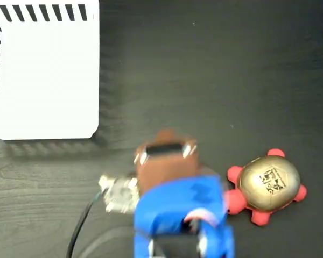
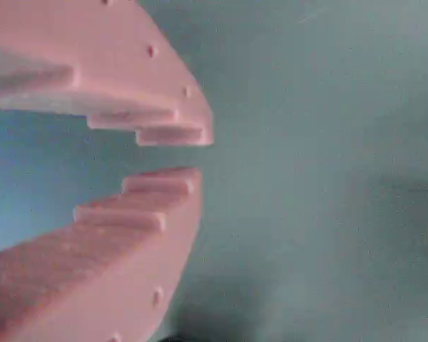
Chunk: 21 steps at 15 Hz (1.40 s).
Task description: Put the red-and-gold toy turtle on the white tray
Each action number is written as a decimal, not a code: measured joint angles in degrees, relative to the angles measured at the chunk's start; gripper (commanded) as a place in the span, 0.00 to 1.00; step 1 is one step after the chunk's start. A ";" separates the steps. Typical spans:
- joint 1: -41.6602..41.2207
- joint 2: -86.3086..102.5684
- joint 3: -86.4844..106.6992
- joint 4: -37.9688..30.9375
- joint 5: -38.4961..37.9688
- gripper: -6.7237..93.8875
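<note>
Presently itemised, fixed view unless noted:

1. Dark wood-grain desk, carrying everything.
2. Large flat white square tray with rounded corner and short black diagonal stripes along its top and left edges; at the desk's upper-left corner; nothing on it.
3. Small squishy red-and-gold toy turtle, shiny gold domed shell with black printed mark, red head and feet; on the desk near its lower-right edge, well apart from the tray.
4. Blue-and-brown robot arm, at the desk's lower edge, just left of the turtle.
5. Pink stepped two-finger gripper, wrist view: jaws slightly parted, nothing between them, bare desk beyond.
</note>
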<state>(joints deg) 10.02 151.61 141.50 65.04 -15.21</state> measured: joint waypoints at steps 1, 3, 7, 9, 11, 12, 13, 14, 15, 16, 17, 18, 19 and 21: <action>2.46 -3.34 -5.80 2.46 -3.60 0.07; 7.12 -6.50 -15.21 10.02 -14.94 0.07; 14.77 -12.39 -25.22 26.54 -33.22 0.07; 19.42 -15.64 -26.10 30.15 -40.34 0.07; 25.14 -18.81 -26.10 30.41 -47.46 0.07; 27.25 -19.95 -26.10 30.15 -50.36 0.07; 28.74 -21.27 -26.10 30.15 -52.29 0.07; 30.50 -22.94 -26.19 30.15 -53.44 0.07; 31.90 -24.26 -27.25 30.15 -54.49 0.09; 32.70 -26.02 -28.04 30.15 -55.72 0.10; 34.10 -27.33 -28.48 30.15 -56.87 0.10; 35.16 -29.27 -29.53 30.15 -57.83 0.10; 35.60 -31.11 -31.03 30.32 -59.24 0.10; 37.71 -33.40 -32.43 29.71 -62.14 0.10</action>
<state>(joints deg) 47.72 118.21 109.07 94.75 -77.34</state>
